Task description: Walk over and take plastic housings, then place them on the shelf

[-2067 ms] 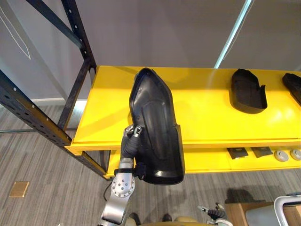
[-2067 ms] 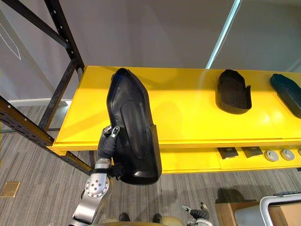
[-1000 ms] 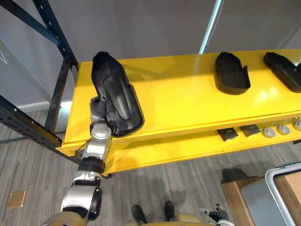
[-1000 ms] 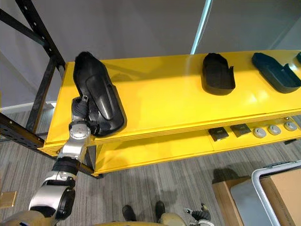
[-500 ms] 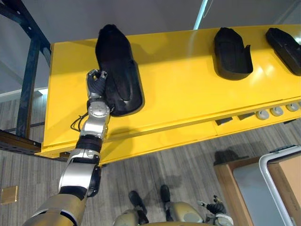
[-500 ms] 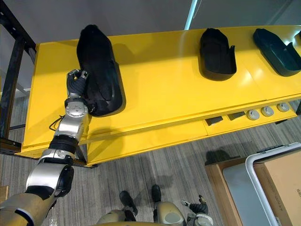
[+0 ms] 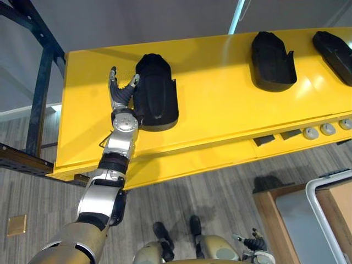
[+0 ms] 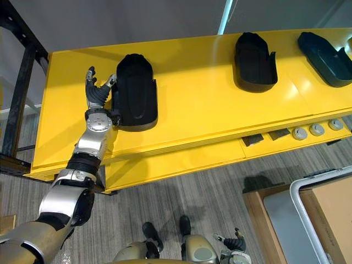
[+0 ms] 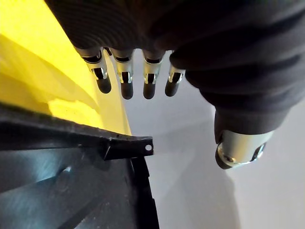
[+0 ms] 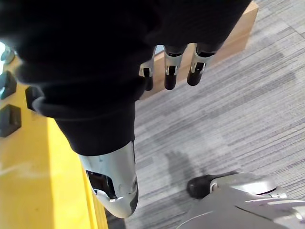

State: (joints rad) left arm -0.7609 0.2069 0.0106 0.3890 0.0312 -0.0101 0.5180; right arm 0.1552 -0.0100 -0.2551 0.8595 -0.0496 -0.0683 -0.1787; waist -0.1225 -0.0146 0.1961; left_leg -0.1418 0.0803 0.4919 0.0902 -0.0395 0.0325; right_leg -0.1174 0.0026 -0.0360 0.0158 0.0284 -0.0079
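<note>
Housing (image 7: 155, 93) flat on yellow shelf (image 7: 220, 104), left hand (image 7: 120, 94) just beside it, fingers spread, empty; right hand (image 10: 172, 67) slack too.

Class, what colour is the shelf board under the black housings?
Bright yellow: the flat shelf board, best in the left eye view.

Bright, even indoor light, looks mostly overhead. Yellow shelf (image 7: 220, 110) well lit – soft pale glare patch toward its right end, another hot spot on it in left wrist view. Black housing (image 7: 157, 93) swallows most detail, just faint sheen along ridges, short soft shadow hugging its edge. Thin bright strip (image 7: 238, 16) runs up grey wall (image 7: 137, 22). Floor (image 8: 181, 181) below shelf dimmer – dark soft-edged shadow blotches there, also in right wrist view.
</note>
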